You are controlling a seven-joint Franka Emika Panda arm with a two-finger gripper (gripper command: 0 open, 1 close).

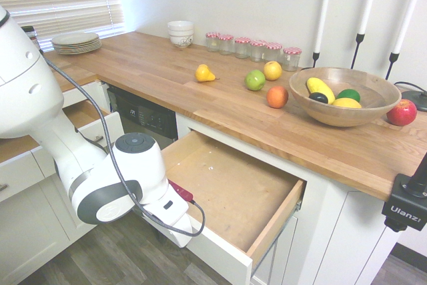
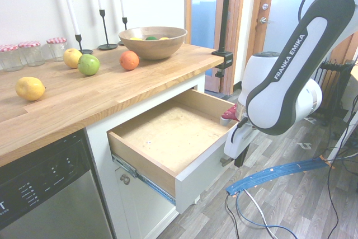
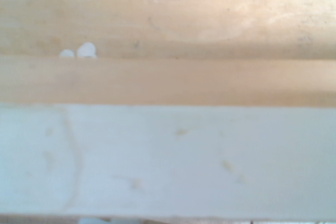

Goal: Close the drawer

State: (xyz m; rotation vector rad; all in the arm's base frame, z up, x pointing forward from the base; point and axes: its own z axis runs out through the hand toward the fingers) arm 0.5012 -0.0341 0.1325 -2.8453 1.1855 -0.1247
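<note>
One light wood counter spans the first exterior view; the wide shallow drawer, white-fronted with light wood sides, stands well open beneath it, at lower centre in both exterior views. The white Franka arm reaches in from the right of the second exterior view, its dark-fingered gripper closed and low outside the front panel. Judged step: bring the shut fingertips against the outer face, then push towards the cabinet. Best practice, in my estimate: press near mid-width, square to the panel, slowly, along the line of the silver metal side rail; an off-centre shove could skew the box and bind it. Clear the curved silver bar handle, lest the fingers snag or slide off it. Ease off as the front nears the frame. Uncertainties, large to small: lower front panel cut off by the bottom edge of the first exterior view; fingertips hidden behind the wrist there; handle partly masked in the second, so contact cannot be told. Wrist view blurred: white front edge across its lower half, small white specks at upper left, nature unclear.
</note>
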